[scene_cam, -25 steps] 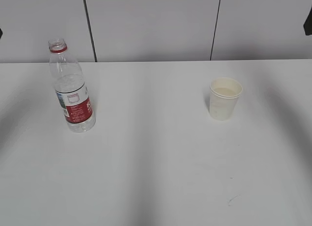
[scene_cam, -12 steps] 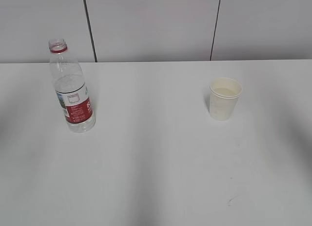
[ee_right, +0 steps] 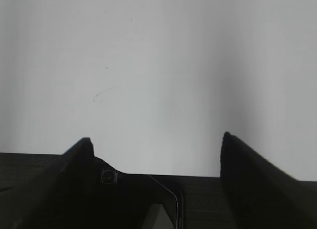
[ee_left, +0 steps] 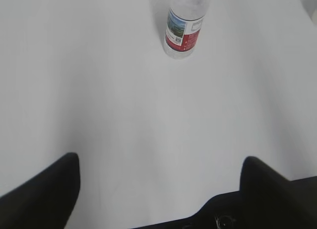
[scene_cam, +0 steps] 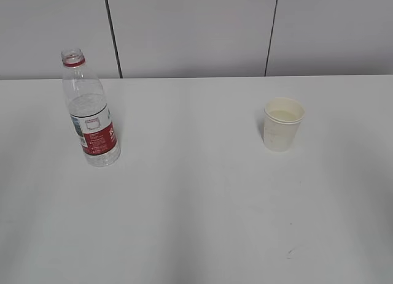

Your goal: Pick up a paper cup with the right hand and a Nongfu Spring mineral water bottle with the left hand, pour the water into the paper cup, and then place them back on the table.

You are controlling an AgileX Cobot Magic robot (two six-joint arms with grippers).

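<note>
The Nongfu Spring mineral water bottle (scene_cam: 91,112) stands upright and uncapped on the white table (scene_cam: 196,204) at the left. It also shows at the top of the left wrist view (ee_left: 184,28). The paper cup (scene_cam: 283,124) stands upright at the right, with some liquid inside. Neither arm shows in the exterior view. My left gripper (ee_left: 161,162) is open and empty, well back from the bottle. My right gripper (ee_right: 156,142) is open and empty over bare table; the cup is out of its view.
A small dark scuff mark (scene_cam: 293,251) lies near the table's front right and shows in the right wrist view (ee_right: 104,93). A grey panelled wall (scene_cam: 196,32) stands behind the table. A dark edge runs below the right gripper.
The dark arm parts at the exterior view's upper edges have left the view, and the soft shadows on the table have faded. Bottle and cup have not moved.
</note>
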